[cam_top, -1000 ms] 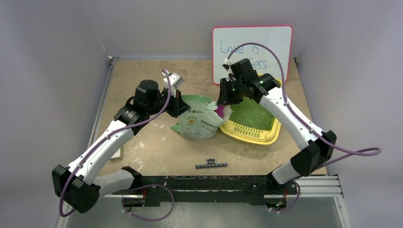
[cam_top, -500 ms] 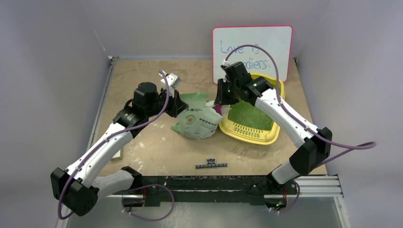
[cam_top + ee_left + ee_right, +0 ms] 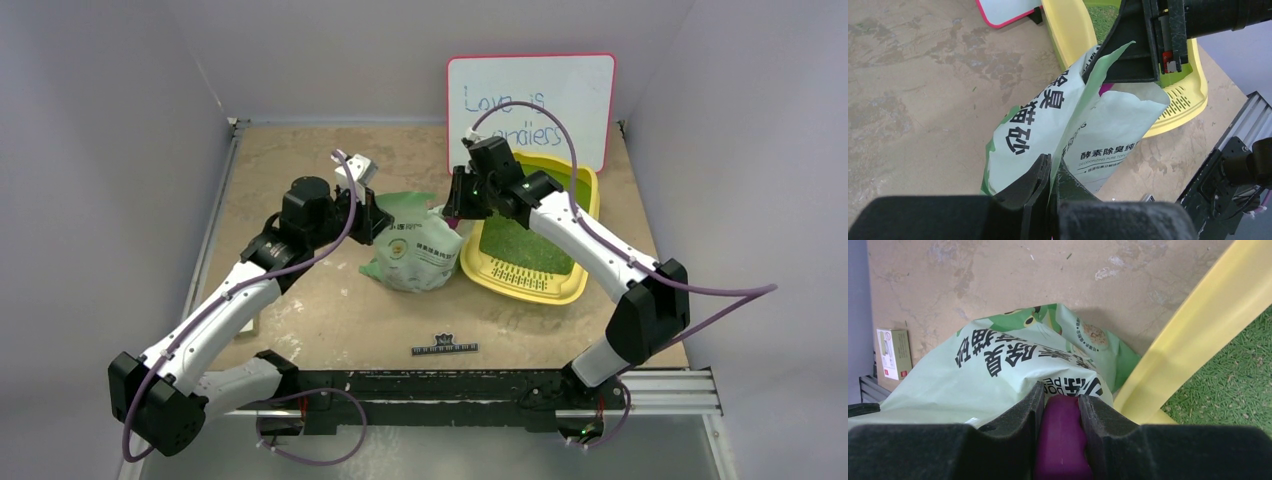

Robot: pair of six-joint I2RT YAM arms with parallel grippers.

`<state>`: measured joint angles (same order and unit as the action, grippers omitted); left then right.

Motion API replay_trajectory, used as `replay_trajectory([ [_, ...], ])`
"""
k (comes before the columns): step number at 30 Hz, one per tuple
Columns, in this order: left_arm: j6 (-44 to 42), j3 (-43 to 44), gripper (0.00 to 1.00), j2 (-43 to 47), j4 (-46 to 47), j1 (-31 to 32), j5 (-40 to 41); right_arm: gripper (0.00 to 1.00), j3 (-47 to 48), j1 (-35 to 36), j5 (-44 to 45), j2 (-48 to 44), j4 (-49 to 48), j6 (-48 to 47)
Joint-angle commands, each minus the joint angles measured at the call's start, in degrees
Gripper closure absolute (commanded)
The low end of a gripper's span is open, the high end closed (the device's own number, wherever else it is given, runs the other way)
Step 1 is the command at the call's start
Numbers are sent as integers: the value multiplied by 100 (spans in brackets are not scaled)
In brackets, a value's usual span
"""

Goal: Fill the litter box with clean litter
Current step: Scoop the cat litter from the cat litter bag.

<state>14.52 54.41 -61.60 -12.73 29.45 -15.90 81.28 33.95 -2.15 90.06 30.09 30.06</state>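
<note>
- The left arm reaches forward and right toward the litter box (image 3: 524,293). The left gripper (image 3: 1050,162) is pinched fully closed on the edge of the bag (image 3: 415,255), just left of the box.
- The right arm crosses above the litter box from its right side. The right gripper (image 3: 1060,400) is clamped narrowly on the scoop (image 3: 1060,432) at the box's left rim.
- The litter box's long axis runs near to far, with the grille end toward the arm bases.
- The litter (image 3: 525,238) lies inside the litter box.

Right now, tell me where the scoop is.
The scoop is clamped in the right tool, bottom centre of the right wrist view, in the bag's open mouth.
</note>
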Motion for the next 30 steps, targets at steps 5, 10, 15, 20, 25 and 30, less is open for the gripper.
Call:
replay_trajectory([
  [5, 179, -22, 100, 51, 280, 17, 130, 100, -593, 19, -321, 455, -196, 69],
  [10, 242, 14, 100, 63, 278, 16, -29, 100, -704, 20, -794, 468, -243, 224],
  [15, 198, 119, 100, 70, 58, 17, 56, 100, -367, 15, -303, 333, 66, 161],
  [20, 138, 133, 100, -10, -79, 17, 106, 100, 549, 19, 712, 306, 1143, -236],
  [25, 189, 137, 100, -45, 12, 17, 163, 100, 918, 15, 875, -15, 1560, -438],
  [30, 233, 207, 100, -77, -15, 17, 185, 100, 729, 15, 995, -287, 1533, -328],
])
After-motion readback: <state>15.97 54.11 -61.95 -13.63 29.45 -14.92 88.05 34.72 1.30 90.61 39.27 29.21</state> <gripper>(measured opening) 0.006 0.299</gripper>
